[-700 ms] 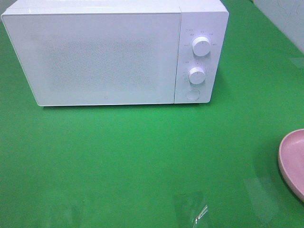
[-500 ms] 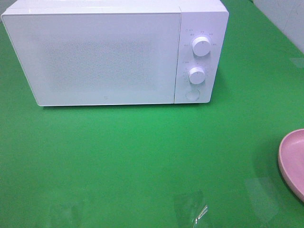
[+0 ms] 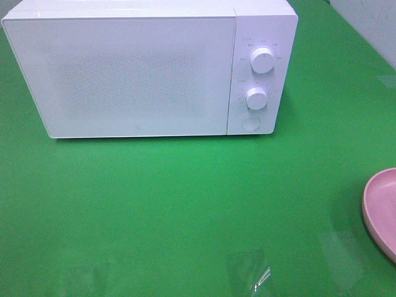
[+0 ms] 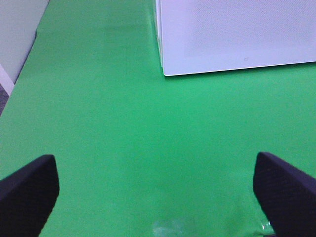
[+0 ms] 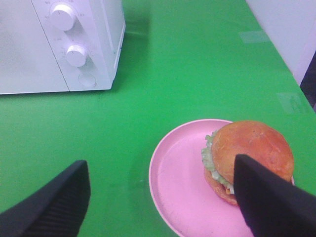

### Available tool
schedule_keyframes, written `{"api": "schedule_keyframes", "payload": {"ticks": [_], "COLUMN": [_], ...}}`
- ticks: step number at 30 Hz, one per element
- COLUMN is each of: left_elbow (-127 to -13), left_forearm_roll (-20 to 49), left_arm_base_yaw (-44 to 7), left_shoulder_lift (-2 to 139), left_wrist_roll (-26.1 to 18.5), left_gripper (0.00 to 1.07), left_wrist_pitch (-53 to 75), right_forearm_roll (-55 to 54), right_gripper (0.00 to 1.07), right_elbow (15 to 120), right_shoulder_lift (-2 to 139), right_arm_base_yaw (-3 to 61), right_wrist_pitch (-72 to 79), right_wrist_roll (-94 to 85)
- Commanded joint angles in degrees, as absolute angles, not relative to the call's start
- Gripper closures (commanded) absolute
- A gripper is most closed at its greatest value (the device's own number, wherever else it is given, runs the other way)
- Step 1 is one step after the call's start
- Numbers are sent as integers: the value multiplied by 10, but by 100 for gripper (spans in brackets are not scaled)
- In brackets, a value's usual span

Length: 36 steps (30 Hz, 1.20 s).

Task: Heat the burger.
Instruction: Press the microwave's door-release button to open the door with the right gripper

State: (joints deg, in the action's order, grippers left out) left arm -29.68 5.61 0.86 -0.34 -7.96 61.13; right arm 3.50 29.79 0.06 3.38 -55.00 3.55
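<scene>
Right wrist view showed the burger (image 5: 249, 153) sitting off-centre on the pink plate (image 5: 173, 182), close to its rim. The plate held only that 1 item and stood on the green table (image 3: 185, 204), well apart from the microwave (image 3: 136, 68). The burger looked light and soft. Its 2 glossy bun halves would probably slide over the lettuce and cheese, so a gentle side grip spanning both halves seemed safest. The right gripper (image 5: 160, 197) hung above the plate, fingers spread wide and empty. The left gripper (image 4: 157, 192) was equally wide and empty near the microwave's corner. The microwave door was shut, so its inside was hidden.
</scene>
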Motion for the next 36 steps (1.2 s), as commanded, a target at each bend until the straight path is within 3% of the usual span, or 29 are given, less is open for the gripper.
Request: {"api": "schedule_keyframes", "payload": {"ticks": [1, 36], "left_elbow": [-296, -296], "left_forearm_roll": [59, 59], "left_arm_base_yaw": [6, 6], "left_shoulder_lift": [-13, -13], "left_wrist_roll": [-80, -80], "left_gripper": [7, 7], "left_wrist_pitch": [614, 614], "right_forearm_roll": [40, 40], "right_gripper": [31, 31], "right_elbow": [308, 272], "right_shoulder_lift": [9, 355], "right_arm_base_yaw": [32, 32], "right_wrist_pitch": [-536, -139], "right_wrist_roll": [42, 42]}}
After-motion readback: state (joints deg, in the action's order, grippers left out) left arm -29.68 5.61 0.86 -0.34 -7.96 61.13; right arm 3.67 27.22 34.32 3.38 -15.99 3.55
